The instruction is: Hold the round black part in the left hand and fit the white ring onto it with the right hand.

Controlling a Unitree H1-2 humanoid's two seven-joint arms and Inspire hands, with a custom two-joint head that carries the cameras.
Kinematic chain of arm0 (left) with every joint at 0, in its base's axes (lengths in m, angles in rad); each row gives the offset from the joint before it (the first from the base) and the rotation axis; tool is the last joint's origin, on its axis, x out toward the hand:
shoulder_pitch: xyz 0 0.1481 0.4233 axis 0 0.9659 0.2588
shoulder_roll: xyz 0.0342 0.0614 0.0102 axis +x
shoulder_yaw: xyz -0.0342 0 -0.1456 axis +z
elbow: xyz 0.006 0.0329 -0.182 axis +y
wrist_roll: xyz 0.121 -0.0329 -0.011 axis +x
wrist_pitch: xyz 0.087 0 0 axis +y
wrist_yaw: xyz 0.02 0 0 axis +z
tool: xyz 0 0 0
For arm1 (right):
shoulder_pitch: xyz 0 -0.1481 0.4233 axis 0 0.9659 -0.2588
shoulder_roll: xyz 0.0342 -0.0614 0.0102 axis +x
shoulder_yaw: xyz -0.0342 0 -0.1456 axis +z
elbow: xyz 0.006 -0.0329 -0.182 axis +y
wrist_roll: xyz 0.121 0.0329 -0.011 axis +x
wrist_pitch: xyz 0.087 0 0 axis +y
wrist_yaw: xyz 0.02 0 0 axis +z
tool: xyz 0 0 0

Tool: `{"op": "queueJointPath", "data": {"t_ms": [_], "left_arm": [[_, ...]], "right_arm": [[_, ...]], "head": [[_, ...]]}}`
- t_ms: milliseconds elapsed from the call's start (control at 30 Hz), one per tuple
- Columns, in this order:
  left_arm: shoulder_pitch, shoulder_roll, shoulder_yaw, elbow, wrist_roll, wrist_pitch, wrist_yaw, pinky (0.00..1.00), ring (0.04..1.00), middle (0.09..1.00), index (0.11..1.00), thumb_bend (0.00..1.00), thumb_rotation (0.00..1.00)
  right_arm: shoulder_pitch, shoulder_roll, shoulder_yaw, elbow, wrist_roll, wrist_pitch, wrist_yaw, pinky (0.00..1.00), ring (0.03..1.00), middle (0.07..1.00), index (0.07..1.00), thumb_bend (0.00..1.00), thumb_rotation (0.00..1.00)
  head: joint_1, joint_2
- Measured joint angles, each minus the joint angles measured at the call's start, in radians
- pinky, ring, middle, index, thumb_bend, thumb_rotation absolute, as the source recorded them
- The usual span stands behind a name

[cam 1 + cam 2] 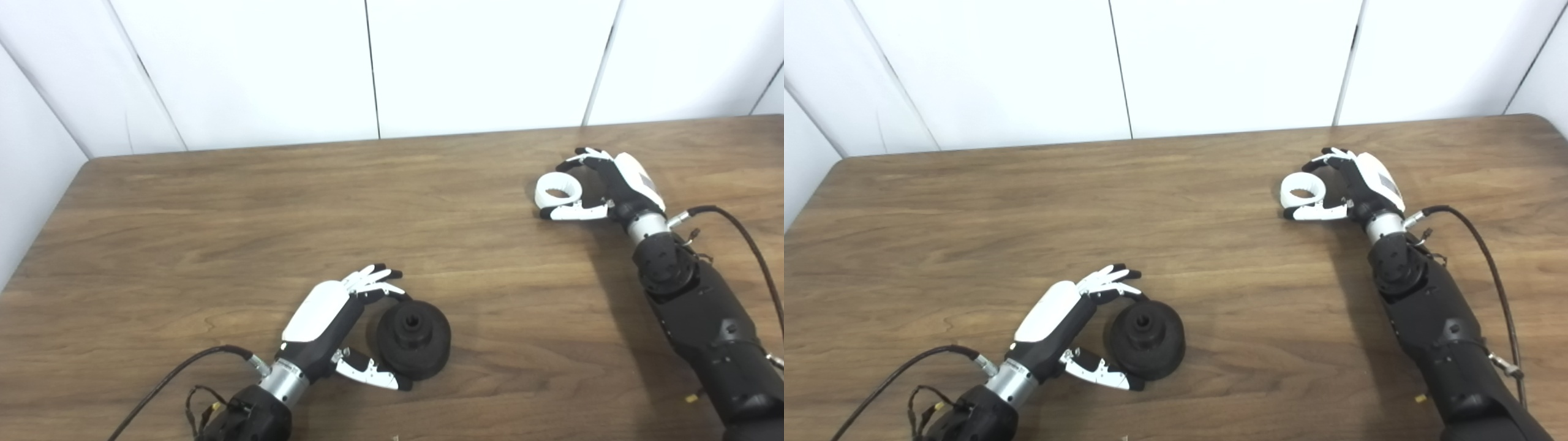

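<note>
The wooden table (245,202) carries both parts, and both are still resting on it. You are at the grasp step; neither part is lifted.

The left hand (334,324) cups the round black part (413,339), a stepped disc with a centre bore facing up. The part lies just ahead of the palm, between the fingers (375,280) above and the thumb below. Contact at the rim looks likely, but you cannot confirm a firm grip.

The right hand (603,184) curls around the white ring (557,191), which lies just beyond the palm, bracketed by fingers on the far side and thumb on the near side. A closed pinch is not confirmed.

Next, judge as follows:
1. Secure both grips.
2. Raise the 2 parts and bring the hands together; they are well apart.
3. Align the ring with the raised hub.
</note>
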Motion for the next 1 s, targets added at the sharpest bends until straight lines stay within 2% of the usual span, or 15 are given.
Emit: {"op": "queueJointPath", "data": {"t_ms": [400,433,467,533,800,1000], "left_arm": [[0.0,0.0,0.003,-0.001,0.0,0.001,-0.001,0.95,0.965,0.897,0.62,0.82,0.22],[0.0,0.0,0.003,-0.002,0.0,0.002,-0.002,0.95,0.964,0.897,0.619,0.82,0.22],[0.001,-0.001,0.003,-0.004,0.0,0.004,-0.003,0.94,0.964,0.898,0.618,0.82,0.22],[0.002,-0.001,0.004,-0.004,0.0,0.005,-0.003,0.94,0.962,0.896,0.617,0.82,0.21],[0.005,-0.005,0.007,-0.004,-0.003,0.004,-0.001,0.94,0.963,0.898,0.618,0.82,0.21],[0.006,-0.007,0.009,-0.004,-0.004,0.006,-0.001,0.94,0.965,0.899,0.618,0.82,0.21]], "right_arm": [[0.0,-0.01,0.0,0.001,0.009,-0.001,0.001,1.0,0.987,0.91,0.571,0.84,0.23],[0.0,-0.01,0.0,0.001,0.011,-0.002,0.001,1.0,0.987,0.908,0.523,0.66,0.18],[0.0,-0.011,0.0,0.001,0.013,-0.005,0.0,0.99,0.986,0.906,0.507,0.59,0.17],[-0.001,-0.011,-0.002,0.003,0.017,-0.016,-0.005,0.99,0.982,0.901,0.494,0.54,0.16],[-0.003,-0.011,-0.002,0.024,0.019,-0.07,-0.04,0.95,0.962,0.879,0.487,0.53,0.15],[-0.003,-0.01,-0.002,0.026,0.02,-0.073,-0.043,0.95,0.962,0.877,0.487,0.53,0.15]], "head": [[-0.006,0.002],[-0.006,0.002],[-0.006,0.002],[-0.008,0.003],[-0.008,0.003],[-0.008,0.003]]}}
